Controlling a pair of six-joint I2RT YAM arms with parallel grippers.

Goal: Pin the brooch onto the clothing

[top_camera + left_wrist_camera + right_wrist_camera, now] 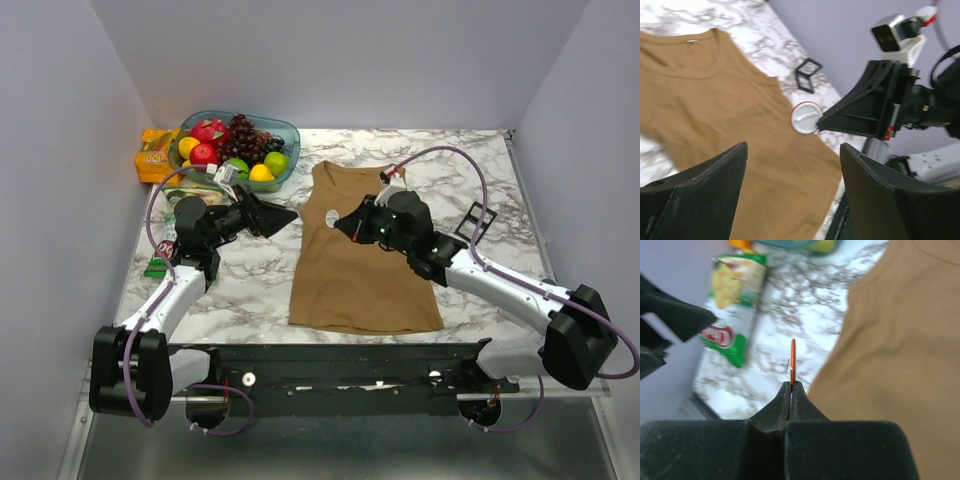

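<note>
The tan-brown tank top (365,265) lies flat mid-table, neck to the far side; it also shows in the left wrist view (715,115) and the right wrist view (900,340). My right gripper (340,222) is shut on the brooch (331,215) and holds it over the top's left shoulder edge. The brooch shows its pale round back with the pin in the left wrist view (805,118) and is an orange edge-on sliver in the right wrist view (793,362), clamped at my right gripper's tips (791,386). My left gripper (278,215) is open and empty, pointing at the brooch from the left (792,165).
A bowl of fruit (285,128) and an orange carton (155,155) stand at the far left. A green-and-white chips bag (735,305) lies left of the top, under my left arm. A small black square frame (478,220) sits right of the top.
</note>
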